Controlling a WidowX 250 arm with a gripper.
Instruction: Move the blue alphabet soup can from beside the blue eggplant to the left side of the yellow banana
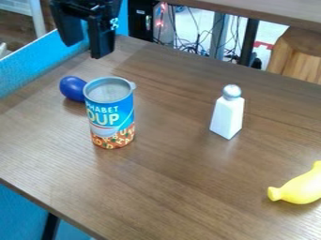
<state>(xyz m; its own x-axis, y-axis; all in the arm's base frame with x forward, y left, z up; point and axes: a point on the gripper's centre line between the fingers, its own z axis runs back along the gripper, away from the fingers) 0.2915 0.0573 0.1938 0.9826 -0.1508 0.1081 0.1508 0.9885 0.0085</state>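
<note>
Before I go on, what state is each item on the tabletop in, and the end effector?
End effector: open, empty, raised.
Blue rounded object: lying down, partly hidden by the can.
Soup can: upright; whether sealed, cannot tell.
White shaker: upright, silver cap on.
Yellow banana: lying down, unpeeled.

One soup can [111, 115], one white shaker [227, 115], one blue toy [73, 88] and one yellow banana [300, 187], so four objects total on one wooden table [169, 187].
</note>
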